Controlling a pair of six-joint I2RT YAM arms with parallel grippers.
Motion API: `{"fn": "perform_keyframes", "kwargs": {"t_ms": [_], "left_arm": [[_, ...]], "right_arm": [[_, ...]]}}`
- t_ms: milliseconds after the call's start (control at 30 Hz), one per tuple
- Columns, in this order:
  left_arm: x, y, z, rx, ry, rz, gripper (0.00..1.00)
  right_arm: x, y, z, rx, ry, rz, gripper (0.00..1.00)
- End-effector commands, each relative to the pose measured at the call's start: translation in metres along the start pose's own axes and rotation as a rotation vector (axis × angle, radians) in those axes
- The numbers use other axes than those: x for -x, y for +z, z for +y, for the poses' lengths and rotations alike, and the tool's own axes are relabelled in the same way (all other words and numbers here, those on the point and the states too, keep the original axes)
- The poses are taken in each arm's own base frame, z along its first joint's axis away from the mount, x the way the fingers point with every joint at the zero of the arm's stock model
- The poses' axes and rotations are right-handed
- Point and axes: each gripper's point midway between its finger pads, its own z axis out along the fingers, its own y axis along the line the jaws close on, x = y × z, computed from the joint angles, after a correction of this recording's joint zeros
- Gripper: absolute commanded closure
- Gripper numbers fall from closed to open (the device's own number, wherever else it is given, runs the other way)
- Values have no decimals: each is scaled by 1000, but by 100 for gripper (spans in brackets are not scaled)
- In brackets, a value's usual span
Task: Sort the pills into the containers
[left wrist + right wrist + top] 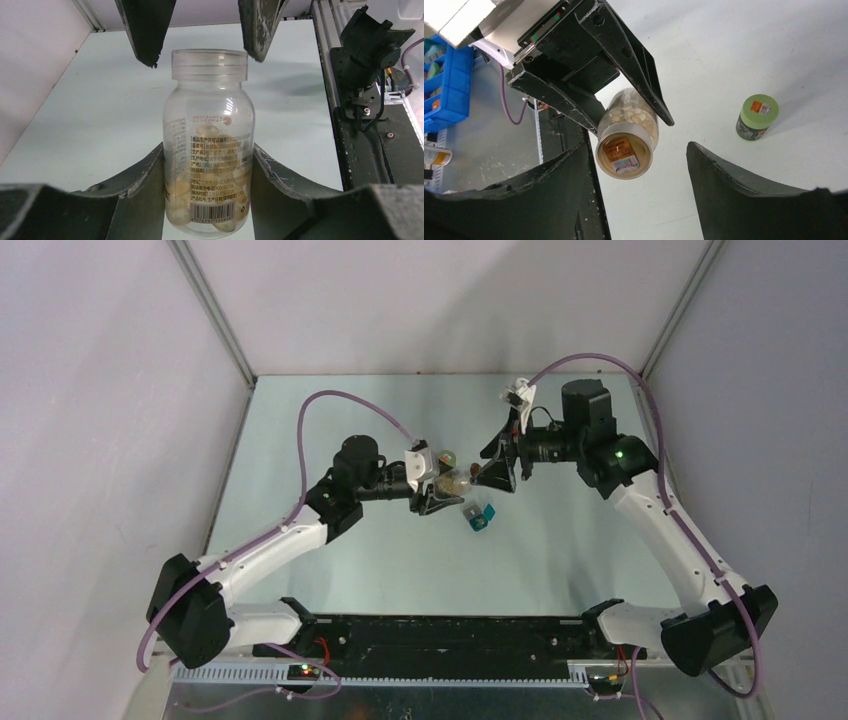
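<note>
A clear, pale bottle [209,150] with an orange-labelled top [624,150] is held off the table, lying on its side with its top toward the right arm. Pale yellow pills [180,192] fill its lower part. My left gripper [207,150] is shut on the bottle's body. My right gripper [638,146] is open, its fingers [147,35] flanking the cap without clamping it. In the top view the two grippers [440,495] [500,475] meet at mid-table over the bottle [457,482]. The dark bottle with a lime-green top [757,117] stands upright on the table, also seen just behind the grippers [447,457].
A small teal object [478,518] lies on the table just in front of the grippers. Grey walls enclose the table on three sides. The black rail with the arm bases [450,635] runs along the near edge. Blue bins [449,75] stand off the table.
</note>
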Motion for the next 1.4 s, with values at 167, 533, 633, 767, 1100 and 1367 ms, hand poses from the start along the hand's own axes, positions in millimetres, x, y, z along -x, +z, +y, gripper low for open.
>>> {"fn": "perform_keyframes", "kwargs": {"t_ms": [167, 533, 633, 767, 1100, 1367], "left_arm": [[33, 0, 1, -13, 69, -86, 100], [36, -5, 18, 109, 84, -100, 100], [33, -6, 24, 142, 78, -93, 100], [31, -6, 24, 145, 61, -84, 100], [32, -6, 9, 71, 43, -90, 100], [41, -2, -7, -37, 24, -119, 100]], "right_arm": [[23, 12, -20, -123, 43, -71, 49], [53, 28, -43, -355, 543, -266, 69], [55, 29, -55, -446, 668, -314, 63], [62, 27, -49, -418, 550, -269, 29], [31, -8, 8, -16, 2, -86, 14], [9, -15, 20, 16, -112, -7, 14]]}}
